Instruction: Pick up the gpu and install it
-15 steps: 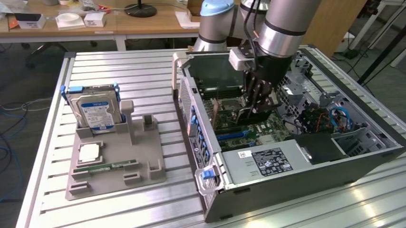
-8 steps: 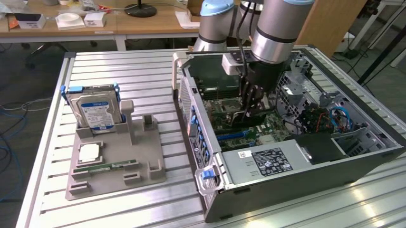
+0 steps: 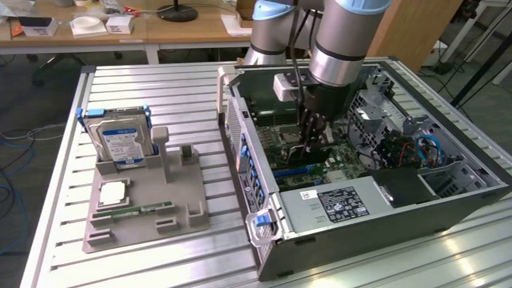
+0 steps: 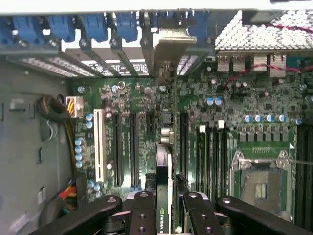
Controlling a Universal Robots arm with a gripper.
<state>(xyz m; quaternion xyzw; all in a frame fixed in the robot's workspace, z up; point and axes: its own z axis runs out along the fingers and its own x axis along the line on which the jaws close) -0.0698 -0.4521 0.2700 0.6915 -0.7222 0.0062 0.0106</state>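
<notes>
Wrist view: the pincer (image 4: 168,215), partly closed, grips the gpu (image 4: 167,166) edge-on above the motherboard (image 4: 254,98).

Your arm (image 3: 340,42) comes in from the far side and hangs pretty much straight down, wrist vertical, with the gripper (image 3: 312,141) pointing down, right of centre in the exterior view. In the wrist view you can see the black fingers (image 4: 144,213) pinched in from both sides on the gpu (image 4: 164,196), which stands on edge between them.
</notes>
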